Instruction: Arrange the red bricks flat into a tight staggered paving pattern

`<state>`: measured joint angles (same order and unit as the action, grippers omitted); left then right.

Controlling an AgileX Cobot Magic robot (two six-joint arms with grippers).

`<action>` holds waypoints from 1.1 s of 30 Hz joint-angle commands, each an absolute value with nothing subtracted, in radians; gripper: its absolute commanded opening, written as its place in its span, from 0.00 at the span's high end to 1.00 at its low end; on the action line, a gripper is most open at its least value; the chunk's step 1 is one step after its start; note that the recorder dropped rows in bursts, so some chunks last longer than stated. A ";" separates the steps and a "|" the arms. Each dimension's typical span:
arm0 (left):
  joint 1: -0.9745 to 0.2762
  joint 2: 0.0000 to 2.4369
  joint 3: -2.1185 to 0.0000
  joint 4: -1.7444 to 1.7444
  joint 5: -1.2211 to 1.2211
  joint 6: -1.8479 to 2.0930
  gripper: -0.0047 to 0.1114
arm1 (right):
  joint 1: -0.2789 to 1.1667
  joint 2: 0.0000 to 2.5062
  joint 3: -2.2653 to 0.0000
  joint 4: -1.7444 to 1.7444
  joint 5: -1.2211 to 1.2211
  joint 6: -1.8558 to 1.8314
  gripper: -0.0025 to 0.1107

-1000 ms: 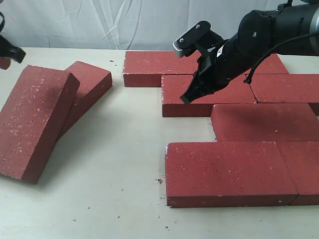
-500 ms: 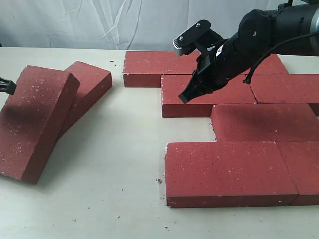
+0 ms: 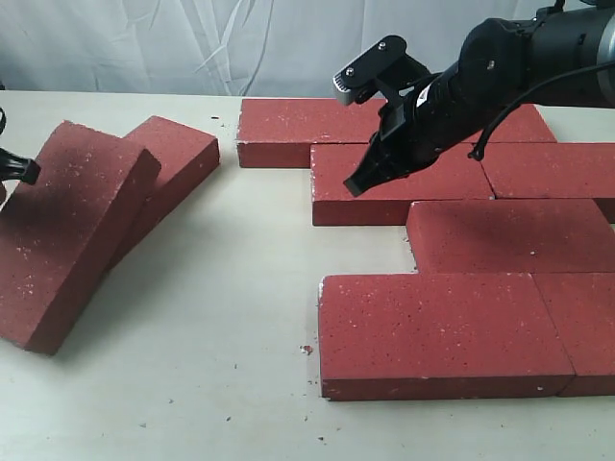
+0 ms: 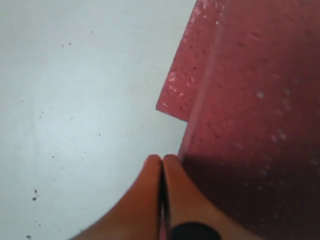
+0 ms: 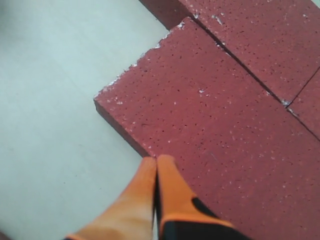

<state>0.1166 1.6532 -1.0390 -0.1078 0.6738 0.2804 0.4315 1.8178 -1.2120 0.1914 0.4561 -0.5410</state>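
In the exterior view my left end effector (image 3: pixel 23 171), pinched shut and empty, sits against the left long edge of the leaning brick (image 3: pixel 77 235). That brick lies tilted on a second brick (image 3: pixel 178 163), long axis diagonal, with the paved bricks (image 3: pixel 500 245) well apart to its right, so my left arm is nearer. The left wrist view shows the closed fingertips (image 4: pixel 152 167) at that brick's edge above the desk (image 4: pixel 75 75). In the right wrist view my right end effector (image 5: pixel 156 162), also shut and empty, hovers over a paved brick's corner (image 5: pixel 210 115).

The right arm (image 3: pixel 509 67) slants down from the frame's upper right, the right gripper (image 3: pixel 357 184) pinched closed. The left gripper (image 3: pixel 19 171) pokes in at the left edge, also closed.
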 commanded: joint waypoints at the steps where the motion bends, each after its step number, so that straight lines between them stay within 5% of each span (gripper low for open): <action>1: 0.118 1.564 -1.081 -0.076 0.688 0.272 0.96 | 0.432 1.807 -1.211 0.192 0.439 -0.548 0.98; 15: 0.095 1.734 -1.081 -0.136 0.643 0.247 0.96 | 0.432 1.807 -1.211 0.197 0.429 -0.548 0.98; 33: -0.113 1.724 -1.127 -0.213 0.657 0.313 0.96 | 0.432 1.807 -1.211 0.211 0.429 -0.548 0.98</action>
